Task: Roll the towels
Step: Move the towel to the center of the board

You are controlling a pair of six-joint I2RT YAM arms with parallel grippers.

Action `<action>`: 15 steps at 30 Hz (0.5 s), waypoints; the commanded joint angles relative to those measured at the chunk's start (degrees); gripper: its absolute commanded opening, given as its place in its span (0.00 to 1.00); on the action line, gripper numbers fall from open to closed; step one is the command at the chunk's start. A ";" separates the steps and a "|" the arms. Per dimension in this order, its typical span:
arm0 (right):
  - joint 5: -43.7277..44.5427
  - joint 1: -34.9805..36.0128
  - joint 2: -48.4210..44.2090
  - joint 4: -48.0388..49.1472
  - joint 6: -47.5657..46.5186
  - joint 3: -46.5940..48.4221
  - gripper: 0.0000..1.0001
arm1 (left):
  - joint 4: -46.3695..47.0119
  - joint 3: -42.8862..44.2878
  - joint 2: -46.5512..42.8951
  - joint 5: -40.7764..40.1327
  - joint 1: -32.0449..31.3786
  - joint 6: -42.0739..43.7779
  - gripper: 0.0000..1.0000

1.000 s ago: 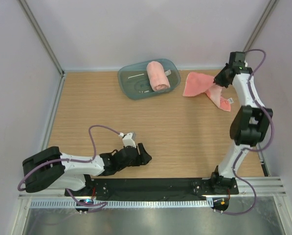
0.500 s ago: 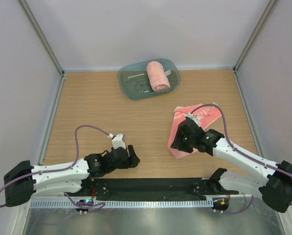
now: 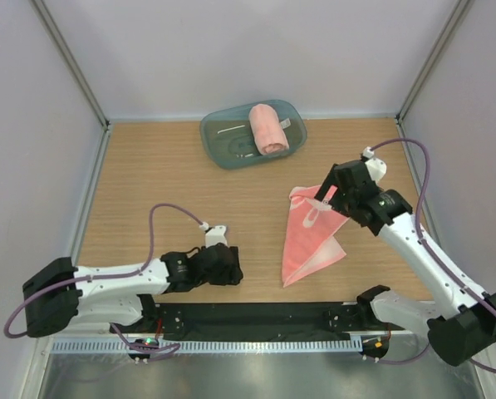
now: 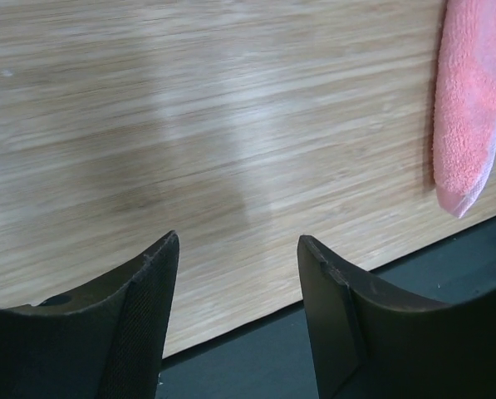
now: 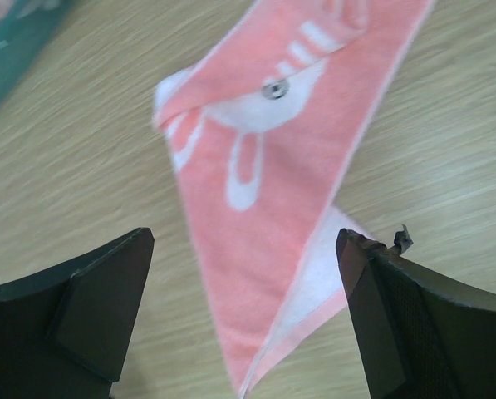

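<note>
A pink towel [image 3: 310, 237] lies loosely folded to a long point on the wooden table, right of centre. My right gripper [image 3: 326, 193] hovers over its far end, open wide; in the right wrist view the towel [image 5: 272, 166] with its white pattern lies below the open right gripper [image 5: 243, 238], untouched. A rolled pink towel [image 3: 267, 127] rests in the teal tray [image 3: 218, 137] at the back. My left gripper [image 3: 233, 268] sits low near the front edge, open and empty [image 4: 238, 241]; the towel's tip [image 4: 472, 108] shows at the right of that view.
The black base rail [image 3: 272, 316] runs along the table's near edge, close under the left gripper. Grey walls enclose the table on three sides. A small white item lies in the tray beside the roll.
The right arm carried the towel from the back right corner toward the front, opened, and lifted back; the towel now lies free. The left arm shifted slightly.
</note>
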 commanded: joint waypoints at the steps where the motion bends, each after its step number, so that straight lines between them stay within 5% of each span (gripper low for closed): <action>1: -4.60 -11.24 2.74 2.85 -6.83 -3.38 1.00 | 3.97 8.86 7.59 3.29 -2.02 4.81 0.60; 7: -14.71 -31.09 11.00 9.89 -11.05 -6.29 0.98 | 3.88 20.40 24.47 6.45 -4.48 9.12 0.59; 15: -20.26 -37.99 17.25 14.46 -13.43 -7.25 0.97 | 3.53 30.95 35.56 8.47 -7.74 11.32 0.61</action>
